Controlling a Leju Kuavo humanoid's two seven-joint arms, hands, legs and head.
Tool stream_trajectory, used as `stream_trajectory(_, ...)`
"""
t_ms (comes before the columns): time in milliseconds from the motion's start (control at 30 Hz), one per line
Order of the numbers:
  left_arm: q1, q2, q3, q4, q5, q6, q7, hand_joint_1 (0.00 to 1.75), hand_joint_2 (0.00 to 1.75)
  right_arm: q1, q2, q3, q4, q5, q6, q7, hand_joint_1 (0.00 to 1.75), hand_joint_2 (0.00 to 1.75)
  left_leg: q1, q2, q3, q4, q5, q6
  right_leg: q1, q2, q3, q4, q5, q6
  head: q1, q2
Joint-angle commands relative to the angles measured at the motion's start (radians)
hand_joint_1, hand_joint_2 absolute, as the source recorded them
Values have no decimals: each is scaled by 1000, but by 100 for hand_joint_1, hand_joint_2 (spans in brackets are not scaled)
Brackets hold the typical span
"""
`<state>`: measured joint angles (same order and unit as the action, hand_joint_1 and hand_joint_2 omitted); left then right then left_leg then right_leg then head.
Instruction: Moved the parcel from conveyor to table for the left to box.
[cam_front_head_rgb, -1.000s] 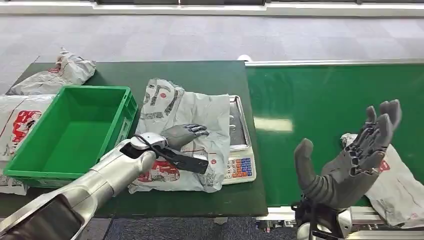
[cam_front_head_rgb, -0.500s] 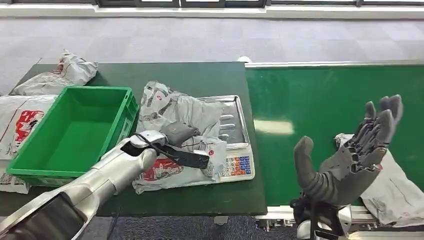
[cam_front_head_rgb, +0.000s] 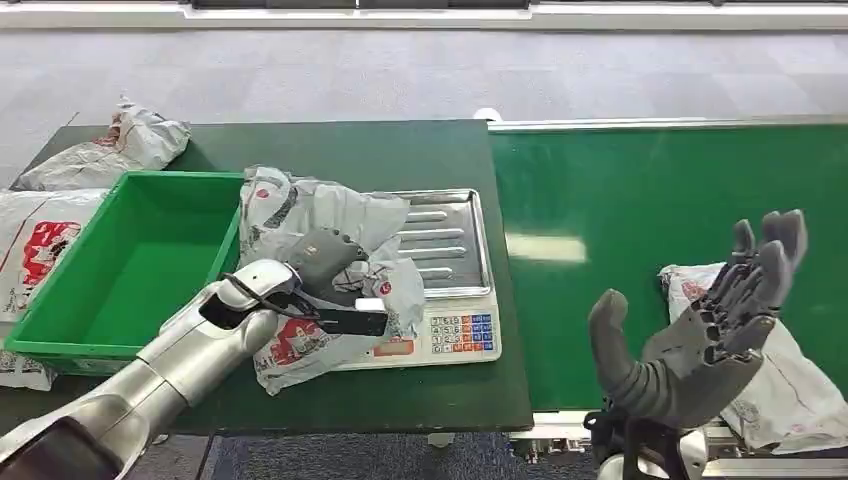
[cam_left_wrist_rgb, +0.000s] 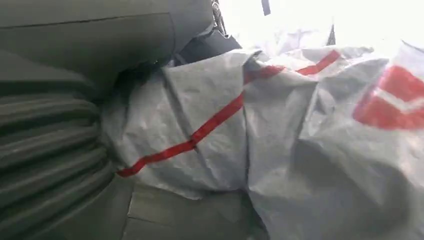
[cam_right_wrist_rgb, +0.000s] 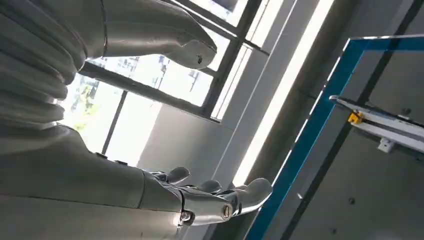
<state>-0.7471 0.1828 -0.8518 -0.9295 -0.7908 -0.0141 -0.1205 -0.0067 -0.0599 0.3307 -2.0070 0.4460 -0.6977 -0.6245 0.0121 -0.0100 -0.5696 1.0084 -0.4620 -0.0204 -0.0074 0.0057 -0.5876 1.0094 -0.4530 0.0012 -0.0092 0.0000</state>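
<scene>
While gripped, parcel (cam_front_head_rgb: 330, 260) fills fingers (cam_front_head_rgb: 325, 252).

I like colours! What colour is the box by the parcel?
Green: the crate shows best in the head view.

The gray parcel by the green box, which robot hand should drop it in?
Probably the left hand: it grips the gray parcel right beside the green box. The right hand is open, over the conveyor.

The left hand (cam_front_head_rgb: 322, 262) has dragged the parcel (cam_front_head_rgb: 330, 285) toward the green box (cam_front_head_rgb: 120, 262).
</scene>
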Motion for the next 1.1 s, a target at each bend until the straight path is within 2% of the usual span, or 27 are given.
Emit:
stream_trajectory(33,79,154,164,-428,-37,30,15,175,175,75,9,-56,-40,6,0,-7,0,175,0,1,-4,0,-1,1,0,1,-4,0,0,0,0,0)
stream_trajectory(233,80,163,170,-441,-51,35,17,175,175,82,10,-60,-37,-2,0,-17,0,175,0,1,-6,-1,-1,1,0,1,-6,-1,0,0,0,0)
stream_trajectory(500,127,255,252,-596,-144,130,32,175,175,99,23,-69,-35,-2,0,-23,0,175,0,3,-9,0,-2,1,0,2,-10,0,0,0,0,0)
stream_trajectory(667,128,258,273,-586,-171,159,47,175,175,99,22,-76,-32,-5,0,-27,0,175,0,2,-8,-1,-1,1,0,1,-10,-1,0,0,0,0)
stream_trajectory(733,136,267,305,-569,-184,182,63,175,175,103,23,-83,-28,-8,0,-32,0,175,0,1,-7,-4,0,2,0,0,-8,-4,0,0,0,0)
stream_trajectory(900,215,303,492,-484,-209,260,91,175,175,150,33,-116,-56,12,0,-24,0,175,-1,5,-7,-2,-2,0,0,5,-9,-1,0,-1,0,0)
stream_trajectory(1033,295,293,646,-447,-194,278,88,175,175,168,34,-119,-66,18,0,-23,0,175,-1,7,-5,-4,-1,0,-1,5,-8,-3,0,-1,0,0)
stream_trajectory(1100,317,285,682,-426,-194,283,92,175,175,164,30,-113,-62,21,0,-20,0,175,-1,7,-4,-6,-1,1,-1,6,-7,-5,0,-1,0,0)
